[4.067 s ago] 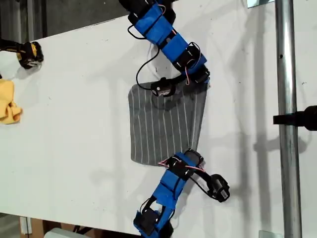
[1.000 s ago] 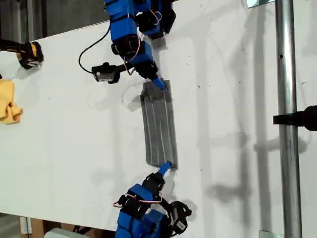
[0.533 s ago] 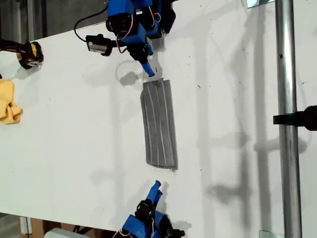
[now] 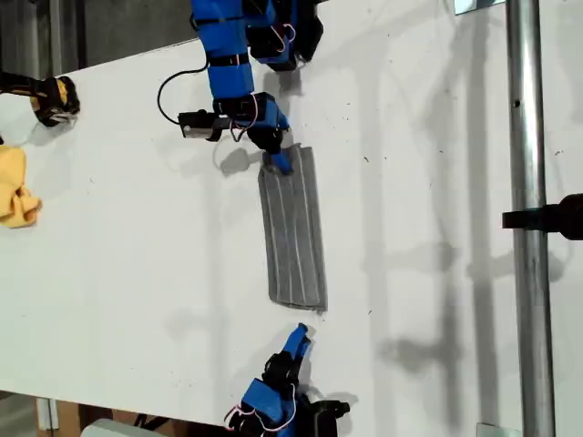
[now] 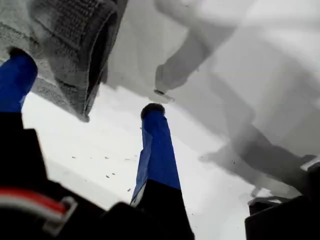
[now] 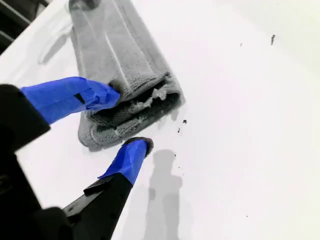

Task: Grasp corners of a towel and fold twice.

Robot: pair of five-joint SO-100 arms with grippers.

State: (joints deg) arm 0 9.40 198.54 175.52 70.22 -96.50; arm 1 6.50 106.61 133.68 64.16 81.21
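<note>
The near fingertip of my first gripper (image 5: 85, 80) is hiding part of the towel (image 5: 65, 45), whose far end the first wrist view is cutting off, while in the exterior view a yellow cloth (image 4: 16, 187) is being cut by that view's left edge.

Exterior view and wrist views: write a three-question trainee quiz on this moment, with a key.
1. True or false: the towel lies fully spread out in a single layer.
2. My second gripper is: A) open, B) shut on the towel, C) out of view.
3. What lies at the exterior view's left edge, far from the towel?

Key: 1 false, it is folded into a narrow strip. 2 A. 3 the yellow cloth.
</note>
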